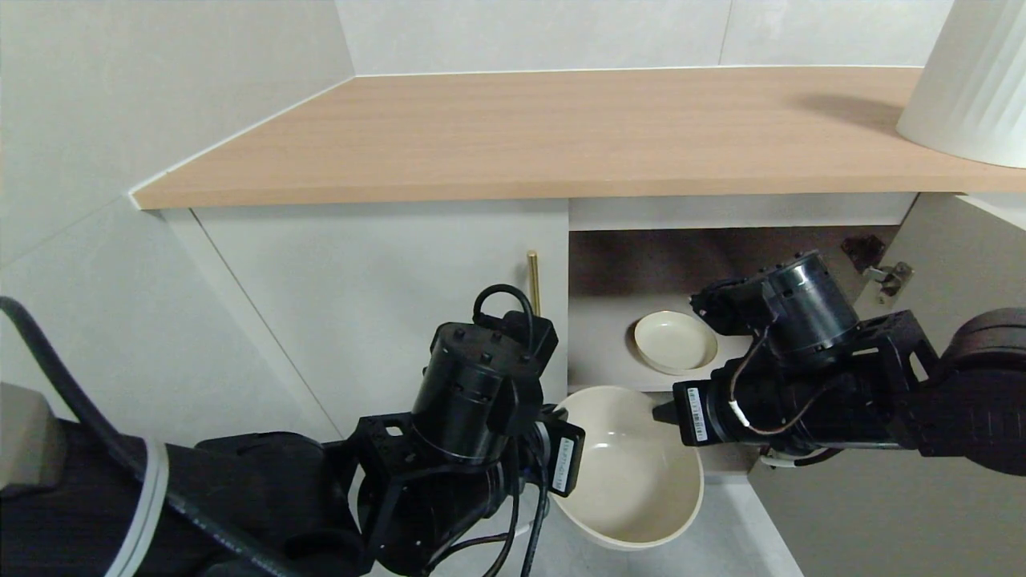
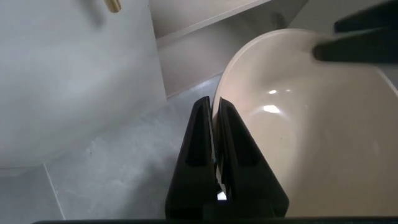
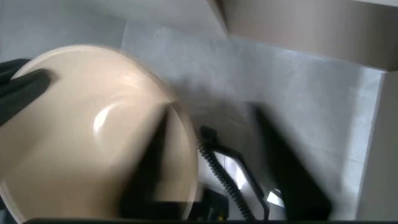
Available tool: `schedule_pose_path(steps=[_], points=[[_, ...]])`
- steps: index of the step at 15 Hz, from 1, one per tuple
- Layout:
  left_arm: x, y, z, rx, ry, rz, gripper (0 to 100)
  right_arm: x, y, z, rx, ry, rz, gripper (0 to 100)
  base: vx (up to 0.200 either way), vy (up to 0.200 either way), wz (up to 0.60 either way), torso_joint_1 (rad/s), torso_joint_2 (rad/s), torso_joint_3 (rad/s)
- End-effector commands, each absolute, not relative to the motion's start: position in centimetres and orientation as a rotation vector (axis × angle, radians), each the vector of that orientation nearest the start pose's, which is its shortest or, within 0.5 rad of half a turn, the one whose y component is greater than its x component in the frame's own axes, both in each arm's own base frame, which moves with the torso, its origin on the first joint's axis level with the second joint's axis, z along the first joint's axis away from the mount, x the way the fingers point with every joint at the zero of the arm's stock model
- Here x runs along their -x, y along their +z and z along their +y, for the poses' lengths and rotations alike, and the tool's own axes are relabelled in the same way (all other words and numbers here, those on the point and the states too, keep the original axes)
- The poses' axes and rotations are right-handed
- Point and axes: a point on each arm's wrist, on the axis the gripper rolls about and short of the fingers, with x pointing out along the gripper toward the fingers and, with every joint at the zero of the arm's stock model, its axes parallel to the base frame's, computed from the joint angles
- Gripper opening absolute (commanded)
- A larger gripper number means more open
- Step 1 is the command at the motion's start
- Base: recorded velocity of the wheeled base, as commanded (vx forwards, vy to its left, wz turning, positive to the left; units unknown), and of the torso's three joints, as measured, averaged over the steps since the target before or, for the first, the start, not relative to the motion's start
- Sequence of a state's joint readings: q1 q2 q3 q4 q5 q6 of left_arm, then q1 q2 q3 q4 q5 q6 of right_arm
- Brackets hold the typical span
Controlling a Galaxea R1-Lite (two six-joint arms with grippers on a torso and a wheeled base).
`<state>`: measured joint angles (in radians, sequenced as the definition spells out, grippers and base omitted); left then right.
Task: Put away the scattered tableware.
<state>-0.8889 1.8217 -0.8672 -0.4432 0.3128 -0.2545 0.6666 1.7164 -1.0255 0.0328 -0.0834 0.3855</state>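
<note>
My left gripper (image 1: 561, 418) is shut on the left rim of a large cream bowl (image 1: 633, 473), holding it tilted just outside the open cabinet, low above the floor. In the left wrist view its fingers (image 2: 214, 106) pinch the bowl's (image 2: 311, 137) edge. My right gripper (image 1: 664, 413) is open at the bowl's opposite rim. The right wrist view shows the right gripper (image 3: 211, 118) spread across the edge of the bowl (image 3: 87, 137), one finger inside and one outside. A small cream dish (image 1: 676, 341) lies on the cabinet shelf behind.
The cabinet's right door (image 1: 962, 264) stands open; the left door (image 1: 377, 304) is closed, with a brass handle (image 1: 532, 280). Above runs a wooden countertop (image 1: 561, 136) with a white ribbed container (image 1: 974, 88) at its right end. Below is grey floor (image 2: 112, 168).
</note>
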Motion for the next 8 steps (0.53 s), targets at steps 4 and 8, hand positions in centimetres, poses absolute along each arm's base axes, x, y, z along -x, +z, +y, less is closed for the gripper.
schedule_pose_path(steps=[4,8], points=[[-21.14,13.91,-24.9,-0.055,-0.499,0.502,0,-23.68,17.39,18.82,-0.081,0.421,0.784,0,0.0,0.0,0.0,0.0,0.0,0.0],[-21.14,13.91,-24.9,-0.055,-0.499,0.502,0,-23.66,17.33,18.87,-0.08,0.421,0.787,0,0.0,0.0,0.0,0.0,0.0,0.0]])
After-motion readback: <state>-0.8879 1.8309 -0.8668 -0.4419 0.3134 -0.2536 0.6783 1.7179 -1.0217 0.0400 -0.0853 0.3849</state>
